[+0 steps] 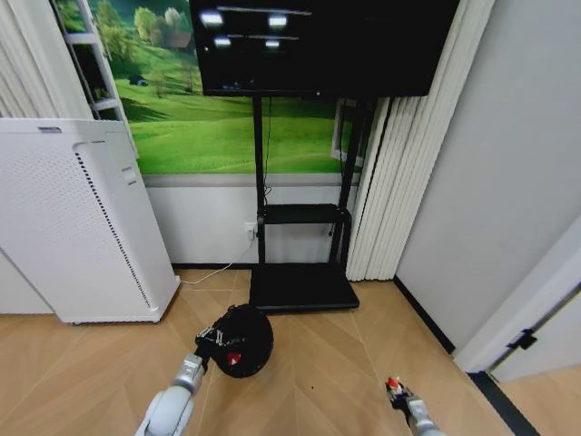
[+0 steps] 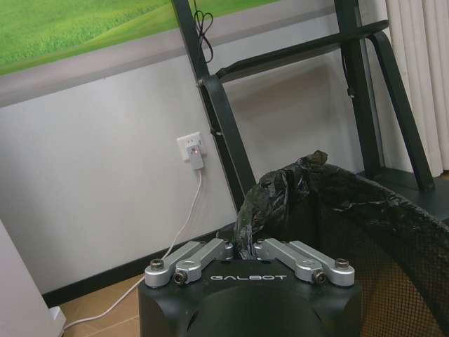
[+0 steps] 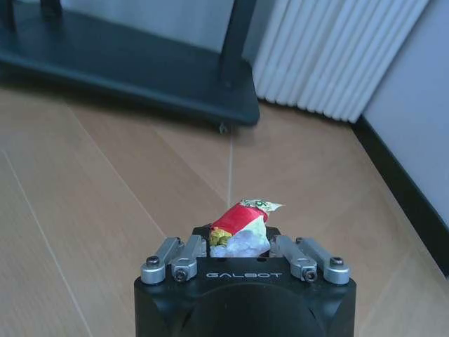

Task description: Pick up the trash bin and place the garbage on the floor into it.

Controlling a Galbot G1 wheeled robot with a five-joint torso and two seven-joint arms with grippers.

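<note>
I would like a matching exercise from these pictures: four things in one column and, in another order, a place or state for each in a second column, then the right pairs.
Things:
1. small black round mesh trash bin
2. crumpled red-and-white wrapper
3. tall white perforated appliance
4. white wall plug

Places or states:
A. stands on the floor at the robot's left
B. lined with a black bag, gripped at the rim by the left end effector
C. sits in a wall socket
D. held by the right end effector

Pairs: 1-B, 2-D, 3-A, 4-C
</note>
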